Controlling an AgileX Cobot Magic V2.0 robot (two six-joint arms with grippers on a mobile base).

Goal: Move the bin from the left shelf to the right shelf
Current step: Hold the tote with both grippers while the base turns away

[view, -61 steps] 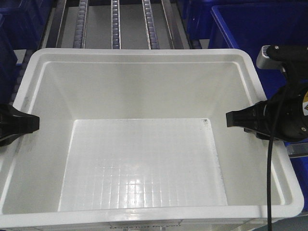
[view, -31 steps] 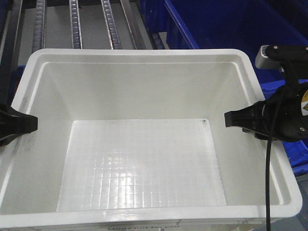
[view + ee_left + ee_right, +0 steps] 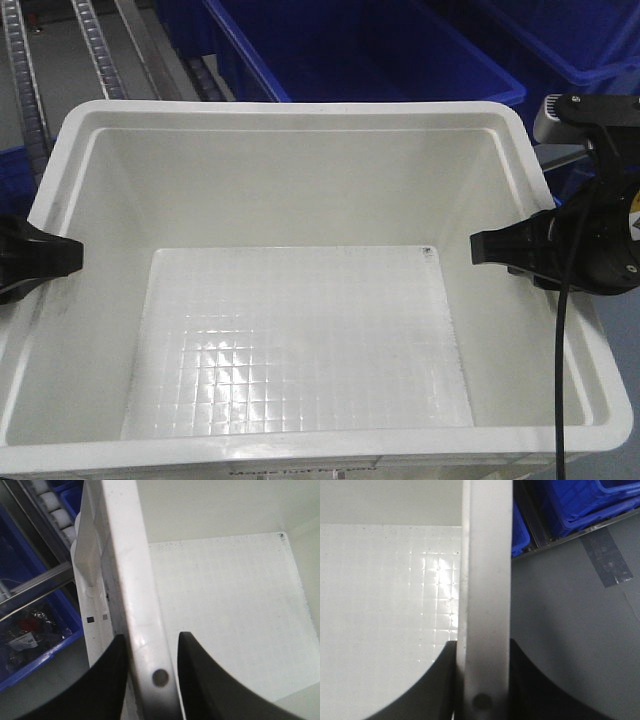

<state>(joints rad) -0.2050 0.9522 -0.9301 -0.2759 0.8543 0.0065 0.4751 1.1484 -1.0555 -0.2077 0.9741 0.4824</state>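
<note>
The bin (image 3: 290,112), a large white tote with a gridded floor, fills the front view and is empty. My left gripper (image 3: 62,258) straddles its left rim, one black finger inside the wall and one outside. In the left wrist view the left gripper (image 3: 152,647) has the bin's rim (image 3: 135,580) between its fingers. My right gripper (image 3: 485,247) holds the right rim the same way. The right wrist view shows the right gripper (image 3: 482,650) pressed tight on both sides of the bin's rim (image 3: 487,555).
Large blue bins (image 3: 360,45) stand right behind the white tote. Roller rails (image 3: 90,45) run at the upper left. A blue bin with small packets (image 3: 30,630) lies below left. Grey floor with a tape strip (image 3: 607,557) and more blue bins (image 3: 580,500) show on the right.
The background has slid left: the roller rails moved from the top middle to the top left, and blue bins now sit behind the tote. The tote and both grippers hold their places in the view.
</note>
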